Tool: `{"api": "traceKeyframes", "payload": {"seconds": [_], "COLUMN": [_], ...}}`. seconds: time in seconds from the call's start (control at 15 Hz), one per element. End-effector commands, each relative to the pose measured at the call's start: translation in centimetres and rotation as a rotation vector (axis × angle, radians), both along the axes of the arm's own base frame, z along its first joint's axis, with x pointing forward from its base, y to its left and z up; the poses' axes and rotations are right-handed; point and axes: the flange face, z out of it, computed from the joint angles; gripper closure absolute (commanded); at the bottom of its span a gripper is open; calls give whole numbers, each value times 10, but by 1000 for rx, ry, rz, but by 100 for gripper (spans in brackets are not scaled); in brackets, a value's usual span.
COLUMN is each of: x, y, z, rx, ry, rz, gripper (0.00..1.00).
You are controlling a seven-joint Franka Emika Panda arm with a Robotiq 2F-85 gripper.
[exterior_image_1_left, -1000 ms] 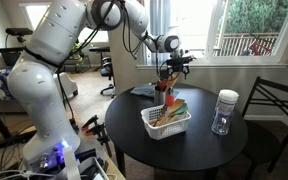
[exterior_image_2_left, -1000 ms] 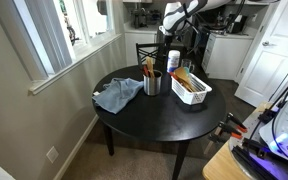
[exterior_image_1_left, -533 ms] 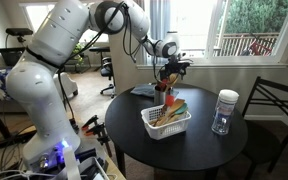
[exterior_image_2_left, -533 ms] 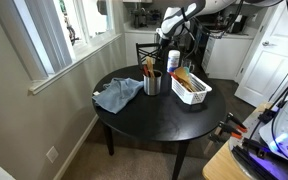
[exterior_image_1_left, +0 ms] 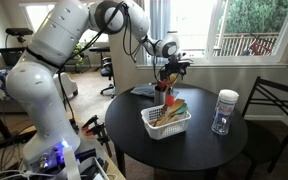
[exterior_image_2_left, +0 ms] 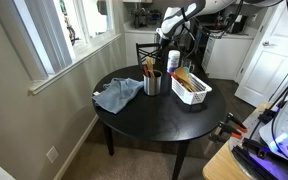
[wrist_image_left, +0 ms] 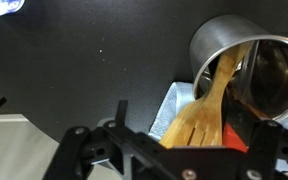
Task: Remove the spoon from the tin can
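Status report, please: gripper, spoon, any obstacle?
Gripper open over spoon. Spoon in can, not yet gripped. Basket close beside can.

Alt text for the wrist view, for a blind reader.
A wooden spoon leans out of the tin can on a black table, seen from above. The gripper, open, straddles the spoon's broad end without touching it.

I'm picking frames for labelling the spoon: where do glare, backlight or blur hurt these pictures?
Wrist view: the spoon looks soft, too near the lens, and the tin can wall carries bright reflections. In an exterior view the window is bright, but the black table still shows clearly. In both exterior views the spoon is tiny.
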Motion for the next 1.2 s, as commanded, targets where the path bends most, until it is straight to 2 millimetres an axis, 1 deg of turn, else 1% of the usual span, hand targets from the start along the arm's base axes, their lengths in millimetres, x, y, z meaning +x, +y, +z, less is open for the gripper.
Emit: {"api": "traceKeyframes", "payload": {"seconds": [0.0, 0.07, 0.2, 0.33, 0.47, 0.67, 0.87, 1.13], "x": [4, 7, 15, 25, 33, 43, 53, 61], "y": [-2, -2, -2, 0, 4, 9, 14, 23], "z": [-6, -10, -18, -23, -22, -14, -8, -9], "rx": [-35, -33, -76, -119, -156, -186, -136, -42], "ry": [4, 12, 2, -28, -55, -120, -230, -319], "rz": [35, 42, 114, 217, 302, 403, 488, 591], "gripper": [0, 0, 0, 0, 0, 0, 0, 0]}}
